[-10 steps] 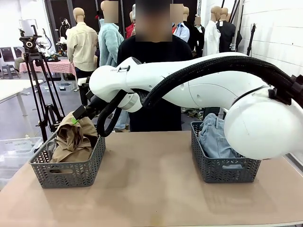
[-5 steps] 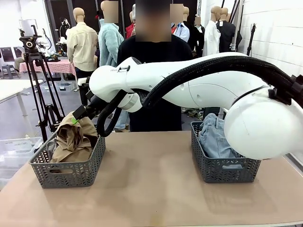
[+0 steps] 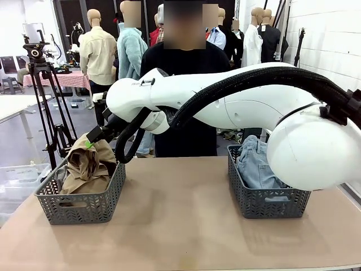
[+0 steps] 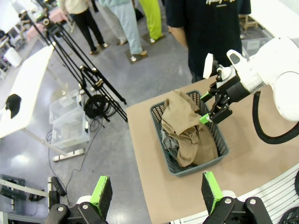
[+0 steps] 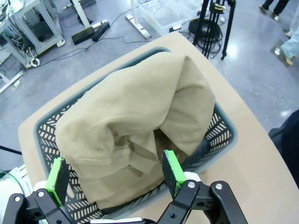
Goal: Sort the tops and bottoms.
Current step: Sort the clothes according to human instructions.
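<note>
Two baskets holding sorted clothes
Tan top (image 3: 87, 164) is filling the left basket (image 3: 84, 206), shorts (image 3: 256, 166) the right basket (image 3: 271, 203); right gripper (image 5: 112, 177) is hovering open above the top; left gripper (image 4: 156, 193) is open too.

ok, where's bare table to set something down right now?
Free: the wide strip between the left basket and the right basket, plus the table's near edge. Crowded: the left basket, heaped with the tan garment with the open right gripper above it; the right basket holds the denim shorts.
</note>
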Available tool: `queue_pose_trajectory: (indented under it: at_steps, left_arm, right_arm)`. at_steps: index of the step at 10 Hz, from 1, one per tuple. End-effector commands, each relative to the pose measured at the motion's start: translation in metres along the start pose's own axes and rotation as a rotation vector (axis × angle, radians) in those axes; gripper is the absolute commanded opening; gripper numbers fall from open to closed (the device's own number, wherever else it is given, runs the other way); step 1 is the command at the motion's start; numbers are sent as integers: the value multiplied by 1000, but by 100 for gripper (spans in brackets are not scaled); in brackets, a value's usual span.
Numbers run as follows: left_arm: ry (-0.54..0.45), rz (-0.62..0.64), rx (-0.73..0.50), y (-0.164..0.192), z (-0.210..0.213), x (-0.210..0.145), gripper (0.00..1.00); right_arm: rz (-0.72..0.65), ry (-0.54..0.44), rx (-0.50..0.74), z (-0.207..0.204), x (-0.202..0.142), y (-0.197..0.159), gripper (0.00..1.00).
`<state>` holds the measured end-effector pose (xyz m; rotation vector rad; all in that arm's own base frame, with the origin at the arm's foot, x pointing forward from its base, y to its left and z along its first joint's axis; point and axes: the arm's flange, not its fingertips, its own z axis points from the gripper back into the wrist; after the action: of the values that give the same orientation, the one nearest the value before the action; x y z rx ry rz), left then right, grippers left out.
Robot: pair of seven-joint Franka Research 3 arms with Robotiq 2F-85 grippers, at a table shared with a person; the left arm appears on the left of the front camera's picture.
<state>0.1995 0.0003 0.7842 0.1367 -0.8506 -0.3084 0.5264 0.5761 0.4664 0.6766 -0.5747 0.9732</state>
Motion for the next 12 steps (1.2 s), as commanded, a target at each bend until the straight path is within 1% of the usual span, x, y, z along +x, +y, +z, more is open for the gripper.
queue_pose_trajectory:
  at_steps: [1, 5, 7, 8, 11, 12]
  left_arm:
    - [-5, -2, -6, 1, 1, 2, 100]
    - [-5, -2, -6, 1, 1, 2, 100]
    - [-5, -2, -6, 1, 1, 2, 100]
    - [-5, -2, -6, 1, 1, 2, 100]
    - [-5, -2, -6, 1, 1, 2, 100]
    - [-5, -2, -6, 1, 1, 2, 100]
  right_arm:
    - [11, -3, -12, 2, 2, 2, 100]
    - [0, 0, 0, 0, 0, 0, 100]
    - [26, 62, -41, 30, -7, 13, 100]
    - [19, 68, -77, 59, -13, 19, 100]
    - [-30, 19, -165, 158, -41, 40, 100]
    - [-65, -25, -234, 199, -57, 44, 100]
